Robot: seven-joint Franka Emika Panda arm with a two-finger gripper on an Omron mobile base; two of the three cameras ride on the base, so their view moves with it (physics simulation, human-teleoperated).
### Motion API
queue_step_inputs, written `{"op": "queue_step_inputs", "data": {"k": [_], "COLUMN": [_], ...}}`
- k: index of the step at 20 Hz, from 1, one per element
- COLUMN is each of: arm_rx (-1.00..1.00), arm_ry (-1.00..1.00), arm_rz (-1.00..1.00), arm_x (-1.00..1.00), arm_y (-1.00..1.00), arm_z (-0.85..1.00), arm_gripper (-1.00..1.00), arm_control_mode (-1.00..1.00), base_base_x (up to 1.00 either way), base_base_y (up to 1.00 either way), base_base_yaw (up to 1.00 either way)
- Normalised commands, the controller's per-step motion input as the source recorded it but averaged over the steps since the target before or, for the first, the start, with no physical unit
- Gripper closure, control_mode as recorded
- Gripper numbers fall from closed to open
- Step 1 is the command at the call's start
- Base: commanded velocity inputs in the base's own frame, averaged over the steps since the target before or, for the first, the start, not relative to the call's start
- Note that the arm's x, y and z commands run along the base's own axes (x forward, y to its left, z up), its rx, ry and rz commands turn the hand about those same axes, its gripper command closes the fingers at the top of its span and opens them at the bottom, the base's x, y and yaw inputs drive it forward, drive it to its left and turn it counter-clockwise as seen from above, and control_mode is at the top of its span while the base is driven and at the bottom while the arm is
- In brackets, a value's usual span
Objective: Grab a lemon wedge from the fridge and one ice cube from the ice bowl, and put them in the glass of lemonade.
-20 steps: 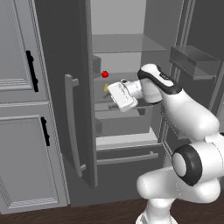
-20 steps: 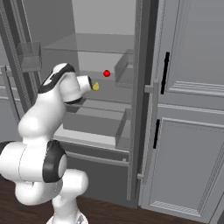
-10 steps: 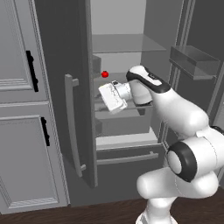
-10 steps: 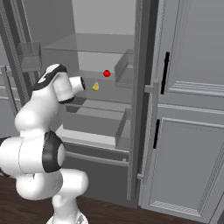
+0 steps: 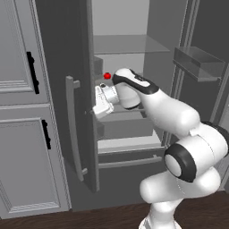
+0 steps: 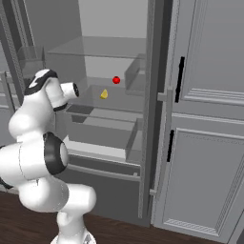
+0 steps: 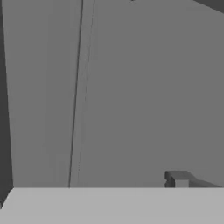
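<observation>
Tiny bright yellow lemon wedge (image 6: 104, 94), pointed end up, sitting on the glass shelf inside the tall dark grey two-door fridge (image 5: 85, 134), toward the middle of that shelf and nearer its front edge than the small red round fruit (image 6: 116, 80) behind it. No clear long axis to line up with: just a small peaked lump on a flat base.

Two-finger gripper (image 5: 100, 109) on the white arm, at the fridge's left side by the edge of the open left door, aimed down and leftward, away from the shelf. Jaws spread wide, nothing between them. In the hand view, plain grey panel ahead and one small dark fingertip (image 7: 177, 178) at the bottom right.

Wedge therefore off to the gripper's right and deeper into the fridge, well apart from the fingertips, at about the same height as the wrist. Likely next need: moving the hand further left to work the left door wider open.
</observation>
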Motion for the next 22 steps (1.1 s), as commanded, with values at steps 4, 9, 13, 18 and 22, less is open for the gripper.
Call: {"op": "queue_step_inputs", "data": {"k": [4,9,13,18,22], "arm_rx": [0.00,0.00,-0.04,-0.07,-0.02], "arm_ry": [0.00,-0.07,-0.16,-0.14,-0.03], "arm_rz": [0.01,0.02,0.00,0.00,-0.05], "arm_x": [-0.01,-0.11,0.00,-0.10,-0.54], "arm_y": [0.76,0.98,1.00,0.84,0.15], "arm_z": [0.00,0.00,0.02,0.10,0.16], "arm_gripper": [-1.00,-1.00,-1.00,-1.00,-1.00], "arm_control_mode": [-1.00,-1.00,-1.00,-1.00,-1.00], "base_base_x": [0.00,0.00,0.00,0.00,0.00], "base_base_y": [0.00,0.00,0.00,0.00,0.00], "base_base_yaw": [0.00,0.00,0.00,0.00,0.00]}}
